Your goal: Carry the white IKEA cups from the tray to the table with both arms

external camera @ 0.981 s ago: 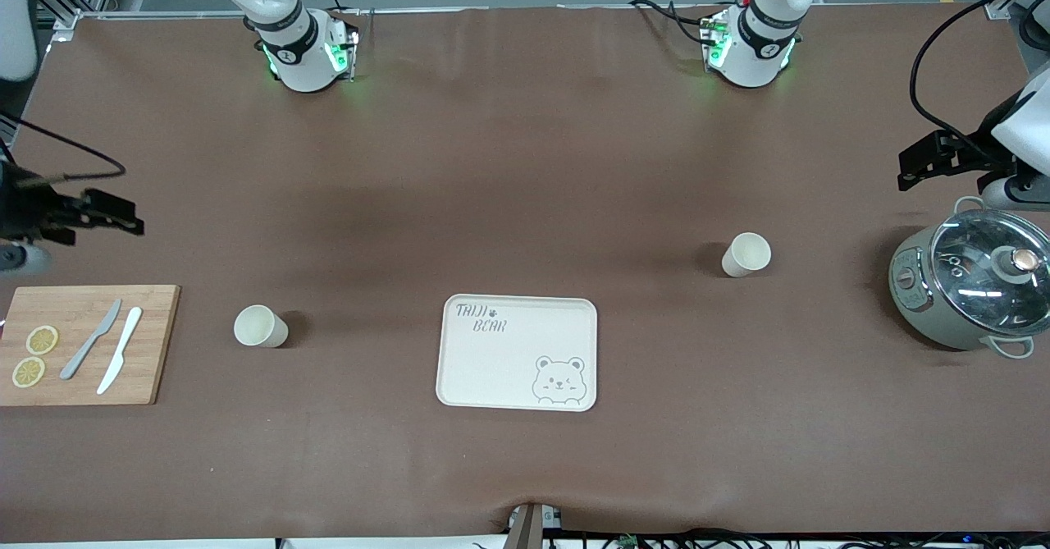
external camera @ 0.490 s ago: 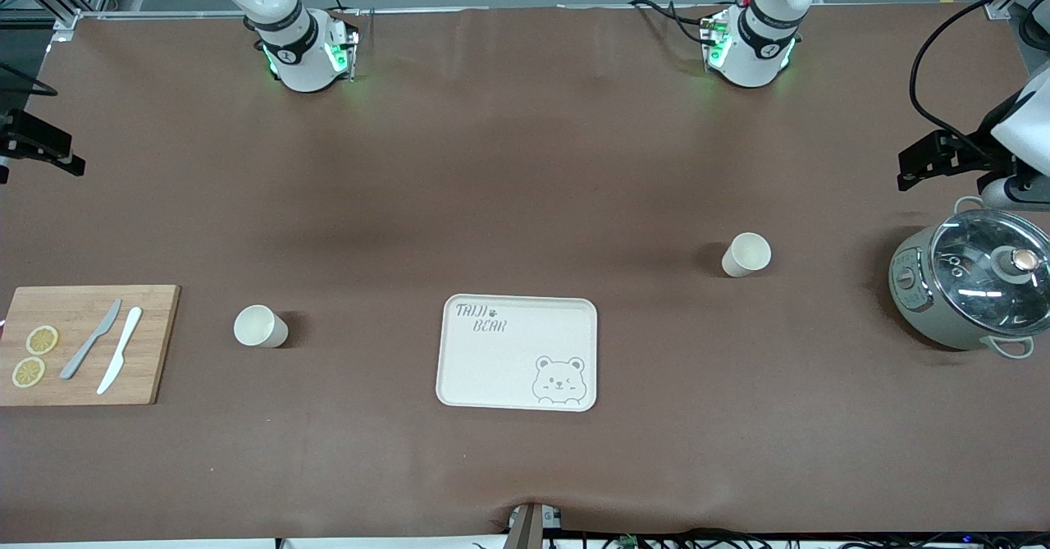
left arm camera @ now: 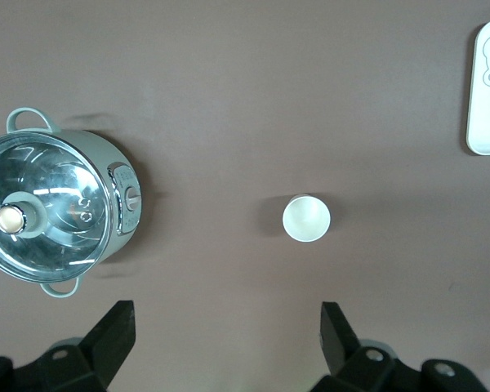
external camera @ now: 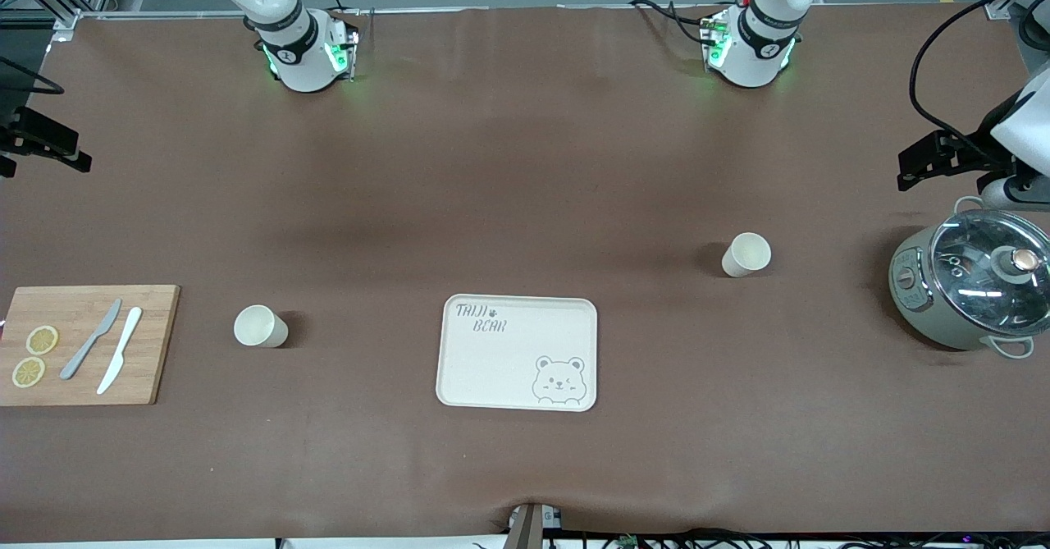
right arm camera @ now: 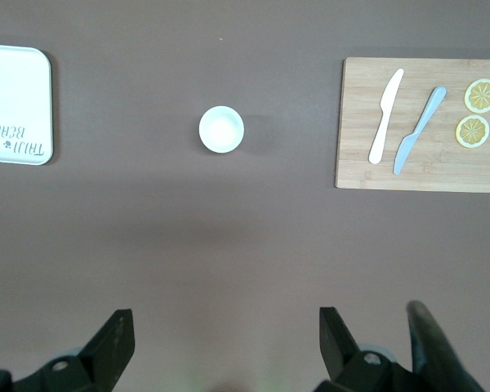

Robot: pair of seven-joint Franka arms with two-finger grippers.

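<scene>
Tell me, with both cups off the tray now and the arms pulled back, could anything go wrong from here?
Little, probably. The left gripper, open, hangs beside the glass-lidded pot; a low swing could clip its lid. Both cups, one toward the left arm's end and one between the tray and the cutting board, stand upright on bare table with nothing to steady them, so a bump might tip one. The right gripper, open, waits at the table's edge.
</scene>
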